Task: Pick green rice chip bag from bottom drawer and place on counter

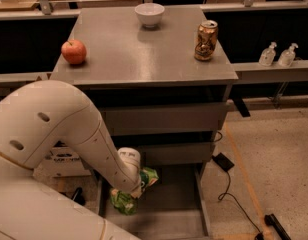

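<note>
The green rice chip bag [125,200] is crumpled around the end of my arm, at the left side of the open bottom drawer [169,204]. My gripper [136,186] is at the bag, well above the drawer floor, and the bag seems lifted off the floor with it. The bag hides most of the gripper's fingers. The grey counter [144,49] above carries an apple, a bowl and a can.
On the counter stand a red apple [74,51] at the left, a white bowl [149,14] at the back and a soda can [206,40] at the right. Two closed drawer fronts [164,118] sit above the open one. A cable [229,184] lies on the floor at the right.
</note>
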Tool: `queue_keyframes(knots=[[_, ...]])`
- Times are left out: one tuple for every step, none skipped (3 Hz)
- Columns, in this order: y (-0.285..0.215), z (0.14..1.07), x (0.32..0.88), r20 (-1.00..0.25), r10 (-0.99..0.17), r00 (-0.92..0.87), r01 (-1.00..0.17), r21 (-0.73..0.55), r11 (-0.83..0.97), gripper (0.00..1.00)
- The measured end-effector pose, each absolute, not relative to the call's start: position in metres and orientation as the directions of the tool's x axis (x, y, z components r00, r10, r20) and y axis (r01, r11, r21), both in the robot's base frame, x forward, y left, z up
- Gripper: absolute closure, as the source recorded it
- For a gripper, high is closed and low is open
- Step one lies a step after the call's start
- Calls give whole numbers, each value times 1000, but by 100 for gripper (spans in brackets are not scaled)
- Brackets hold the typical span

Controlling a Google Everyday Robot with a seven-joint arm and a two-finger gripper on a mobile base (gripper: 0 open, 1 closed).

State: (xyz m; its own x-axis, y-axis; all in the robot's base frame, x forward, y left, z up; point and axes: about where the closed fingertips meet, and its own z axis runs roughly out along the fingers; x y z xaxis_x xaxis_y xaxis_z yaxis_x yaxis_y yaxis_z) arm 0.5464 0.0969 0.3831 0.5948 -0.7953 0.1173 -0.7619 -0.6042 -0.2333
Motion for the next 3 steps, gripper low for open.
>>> queue_keyframes(knots=[[85, 382, 548, 118, -807, 579, -774, -231, -589, 100], [61, 396, 550, 91, -834, 544, -792, -273, -546, 100], [8, 421, 538, 110, -865, 489, -804, -329, -496, 100]])
